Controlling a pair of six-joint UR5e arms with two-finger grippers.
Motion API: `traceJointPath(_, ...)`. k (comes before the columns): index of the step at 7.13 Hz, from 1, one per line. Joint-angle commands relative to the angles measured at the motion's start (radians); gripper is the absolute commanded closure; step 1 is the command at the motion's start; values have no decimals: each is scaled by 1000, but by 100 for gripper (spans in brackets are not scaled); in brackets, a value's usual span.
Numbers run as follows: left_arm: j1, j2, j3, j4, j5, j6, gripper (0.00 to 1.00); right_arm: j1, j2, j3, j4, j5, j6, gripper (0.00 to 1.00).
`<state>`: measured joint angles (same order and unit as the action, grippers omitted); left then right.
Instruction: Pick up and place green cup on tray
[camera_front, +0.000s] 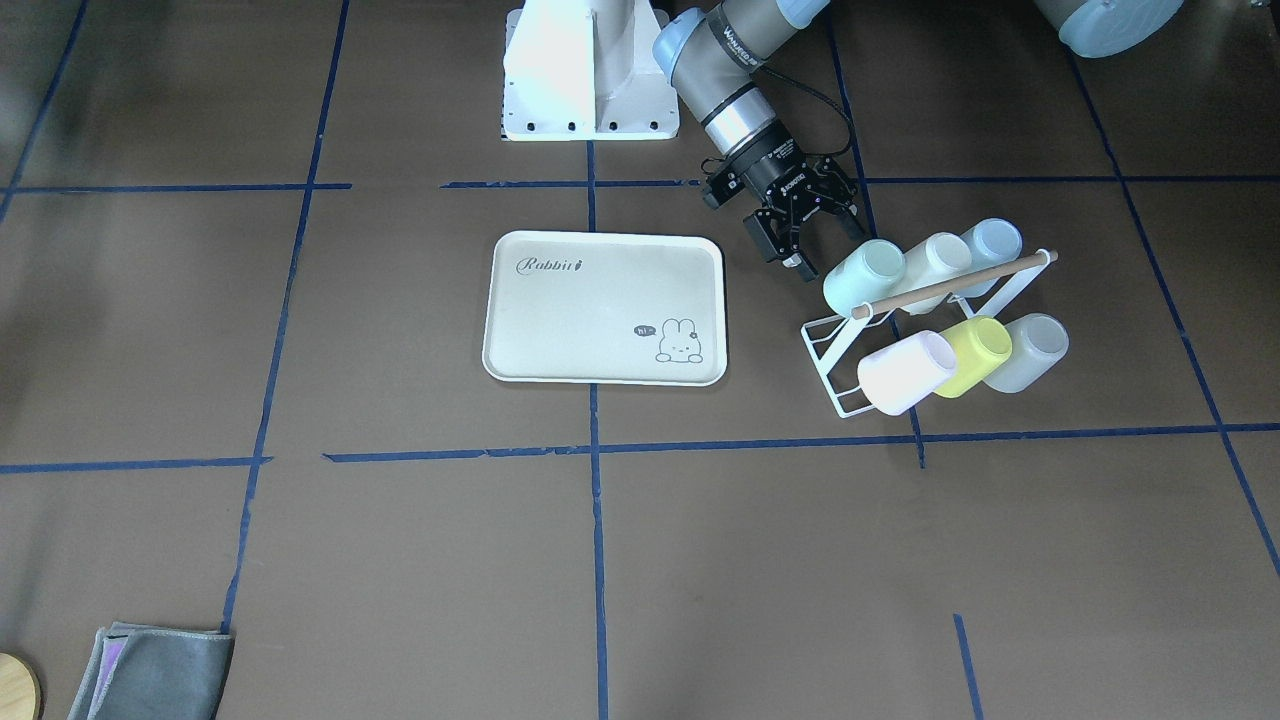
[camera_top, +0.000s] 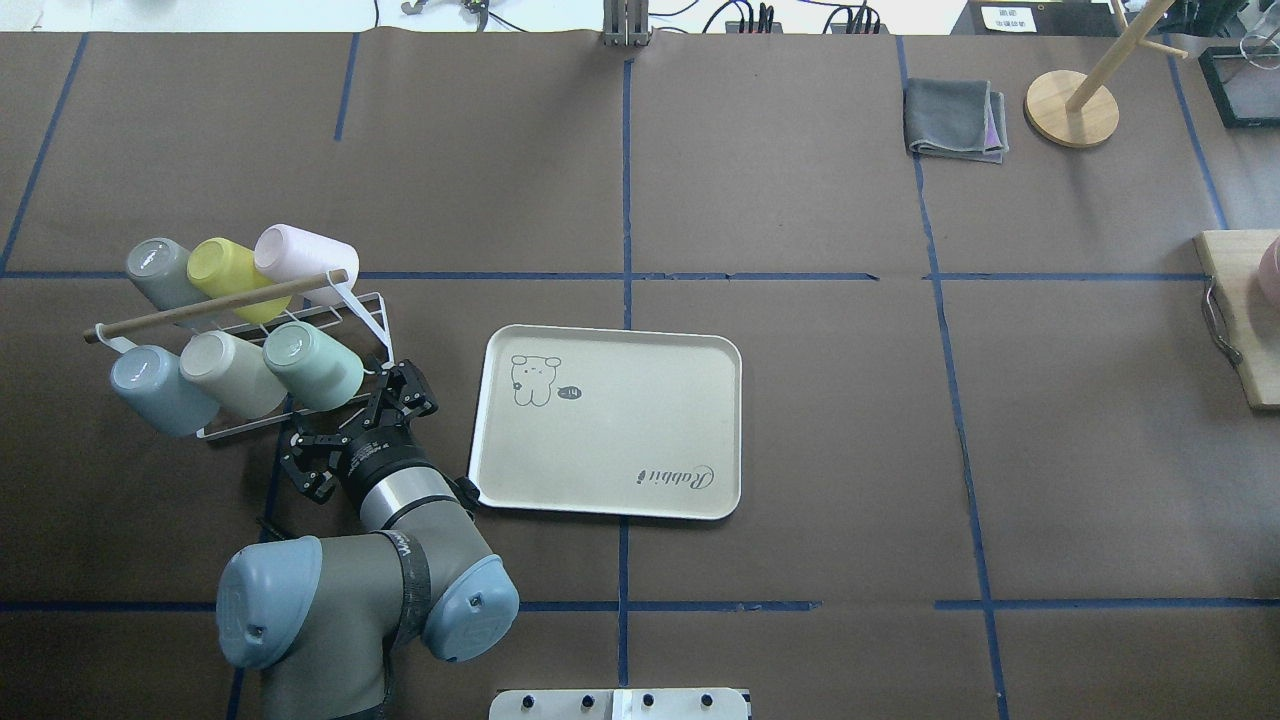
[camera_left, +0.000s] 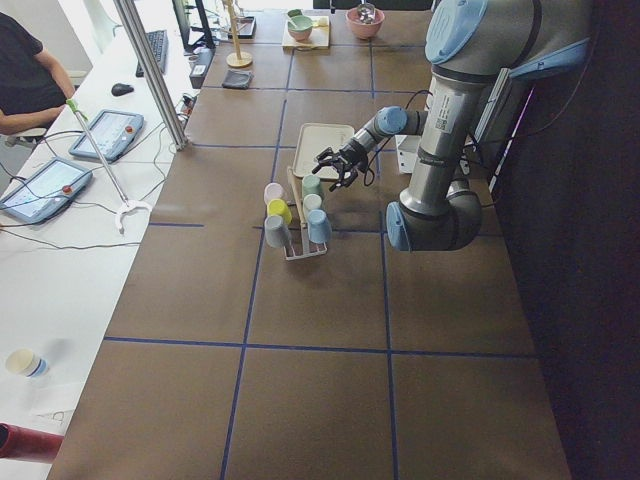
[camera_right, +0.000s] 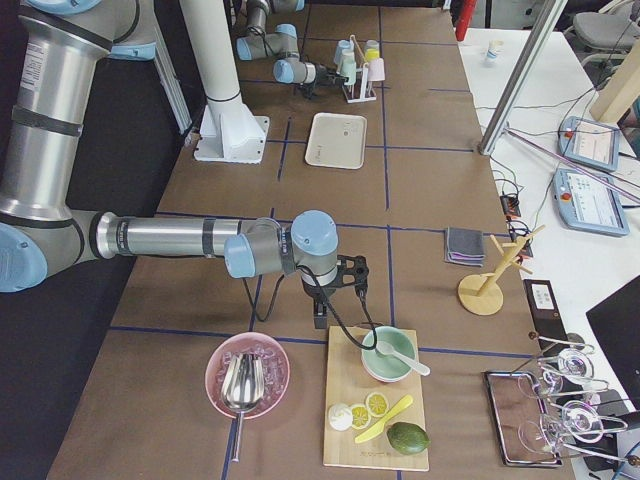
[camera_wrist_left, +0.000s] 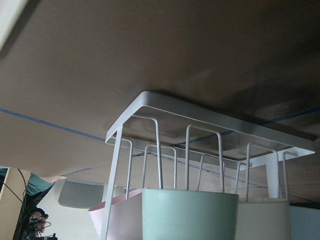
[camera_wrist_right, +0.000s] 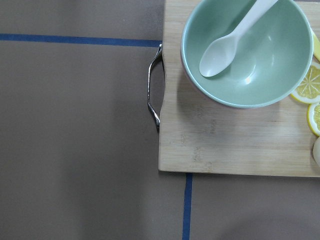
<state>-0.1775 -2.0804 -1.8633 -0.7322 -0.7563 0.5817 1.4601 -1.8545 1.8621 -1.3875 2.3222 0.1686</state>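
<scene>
Green cup (camera_front: 862, 277) up next: tray (camera_front: 590, 310) lies off to the left pincer's (camera_front: 822, 245) side, wire rack (camera_front: 830, 365) dead ahead, cup hung on it just before wide-open, empty jaws. Looks light, stiff, likely slippery plastic. Squeeze mid-wall, gently.

Tray (camera_front: 600, 300) script: "Rabbit" in grey cursive, in one corner.
Speech bubble: a small dark oval just beside the bunny drawing (camera_front: 680, 342), which seems to read "hi".
Left arm (camera_front: 735, 60) lettering: white print along the wrist, too small to read surely.
</scene>
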Motion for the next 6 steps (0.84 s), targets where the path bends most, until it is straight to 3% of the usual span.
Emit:
traceJointPath(1, 9, -4, 39, 20, 12, -29, 0, 2, 0, 0, -2, 0, -1, 0)
traceJointPath(6, -22, -4, 82, 16, 48, -29, 0, 2, -6, 2, -2, -1, -1, 0)
